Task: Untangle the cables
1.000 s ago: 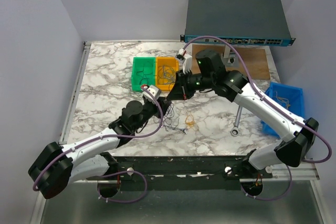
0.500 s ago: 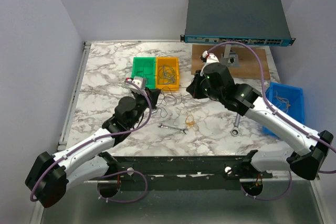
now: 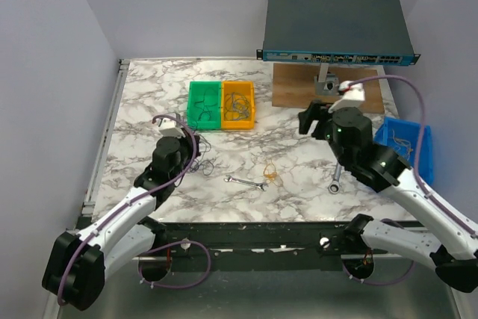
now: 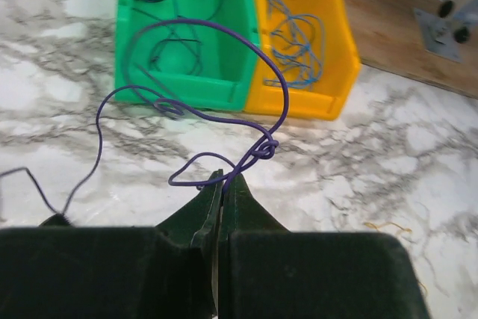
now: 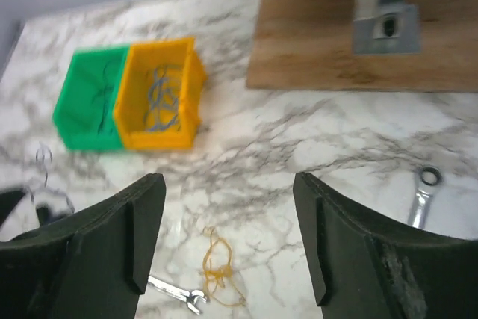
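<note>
Since a second ago my arms have drawn apart. The left gripper (image 4: 222,178) is clamped on the purple cable (image 4: 266,147) and has hauled it toward the left edge of the counter (image 3: 149,87), while the right gripper (image 5: 228,181) has backed off toward the right edge, jaws wide and empty. The yellow cable (image 3: 270,173) lies alone by the middle of the near edge, so I judge those two parted, though the purple one still shows a knot.

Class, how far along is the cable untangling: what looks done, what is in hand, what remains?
Looks done: the yellow cable lies apart. In hand: the left gripper is shut on a purple cable with knots in it. Left: those knots; the right gripper hangs open, empty.
</note>
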Robot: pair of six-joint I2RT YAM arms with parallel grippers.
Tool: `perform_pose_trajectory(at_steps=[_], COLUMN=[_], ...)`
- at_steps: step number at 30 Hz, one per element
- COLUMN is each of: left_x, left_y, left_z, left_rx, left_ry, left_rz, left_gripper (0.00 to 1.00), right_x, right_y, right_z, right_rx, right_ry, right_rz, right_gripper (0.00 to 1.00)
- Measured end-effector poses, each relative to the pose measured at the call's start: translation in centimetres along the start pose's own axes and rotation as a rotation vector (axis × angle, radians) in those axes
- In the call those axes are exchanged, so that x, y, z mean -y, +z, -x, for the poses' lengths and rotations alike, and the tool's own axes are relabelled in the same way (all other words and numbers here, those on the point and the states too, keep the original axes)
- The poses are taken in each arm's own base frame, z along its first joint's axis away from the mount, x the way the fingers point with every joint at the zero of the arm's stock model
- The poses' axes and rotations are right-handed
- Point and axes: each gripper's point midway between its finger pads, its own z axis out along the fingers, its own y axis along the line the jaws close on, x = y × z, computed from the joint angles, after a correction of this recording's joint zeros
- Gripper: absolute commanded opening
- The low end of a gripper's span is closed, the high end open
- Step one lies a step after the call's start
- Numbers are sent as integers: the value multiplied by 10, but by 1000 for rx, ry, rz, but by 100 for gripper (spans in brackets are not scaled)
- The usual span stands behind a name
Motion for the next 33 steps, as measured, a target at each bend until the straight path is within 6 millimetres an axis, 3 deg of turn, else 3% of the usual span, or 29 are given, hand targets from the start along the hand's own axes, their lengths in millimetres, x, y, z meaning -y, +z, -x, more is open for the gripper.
perform_pose_trajectory(at_steps=[3, 6, 9, 11, 18, 21, 25, 26, 30, 33], left_x=[21, 44, 64, 77, 128, 150, 165, 167, 172, 173], left_y=[-4, -11, -17, -22, -43, -52, -58, -59, -63, -65], left_z=[-2, -1, 2, 5, 21, 29, 27, 26, 21, 21], left_rx=[-16, -42, -68, -85, -169, -195, -243, -252, -296, -306], left_ry=[9, 14, 8, -4, -11, -6, -1, 0, 5, 6], left_rz=[-123, -243, -337, -393, -583, -658, -704, -708, -720, -723], left_gripper=[0, 0, 0, 0, 0, 0, 0, 0, 0, 0], right_x=[-37, -72, -93, -109, -158, -169, -173, -173, -173, -173], right_y=[11, 21, 13, 3, -12, -14, -11, -10, -5, -2], right_z=[-38, -96, -140, -156, -161, -165, -169, -169, -165, -162], right_rx=[-119, -276, -392, -427, -399, -392, -383, -376, -342, -325], right_ry=[-101, -198, -238, -236, -182, -160, -136, -132, -118, -109], right_rz=[188, 382, 566, 690, 993, 1053, 1062, 1058, 1033, 1016], right_gripper=[80, 78, 75, 73, 69, 71, 68, 63, 11, 9])
